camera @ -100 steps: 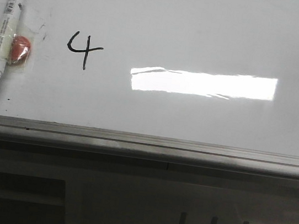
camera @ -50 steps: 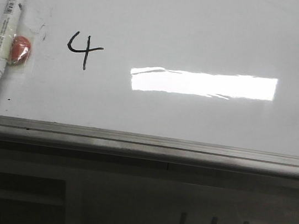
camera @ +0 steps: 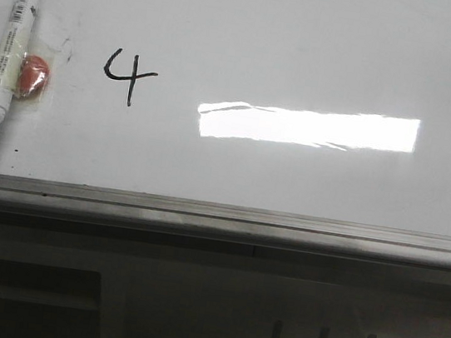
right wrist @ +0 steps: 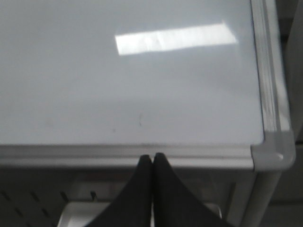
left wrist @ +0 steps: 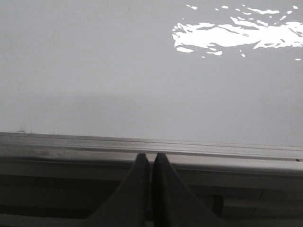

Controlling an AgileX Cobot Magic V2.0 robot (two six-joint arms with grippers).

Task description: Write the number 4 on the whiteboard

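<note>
So we've got the number 4 (camera: 127,76) sitting on the whiteboard (camera: 310,46) in black ink, upper left area in the front view, just to the right of the marker (camera: 7,63) and the little red round thing (camera: 32,77) tucked against it, and to the left of the bright reflection (camera: 307,127). We'd say the writing part looks done, so what's left is basically keeping both arms parked off the board and not smearing anything. If we do it right, we keep the fingers below the grey bottom rail (camera: 218,218) and well away from the ink, since a glossy board like this probably smudges at the lightest brush. The left gripper (left wrist: 151,158) has its fingers pressed together with nothing between them, tips at the rail, and the right gripper (right wrist: 152,158) is the same, closed up empty near the rail. Funny thing is the front view is the only one that shows the digit and the marker at all, while neither arm appears in it. The wrist views give us the fingers instead, and the right one also catches the board's grey corner cap (right wrist: 270,153), which the front view cuts off.
</note>
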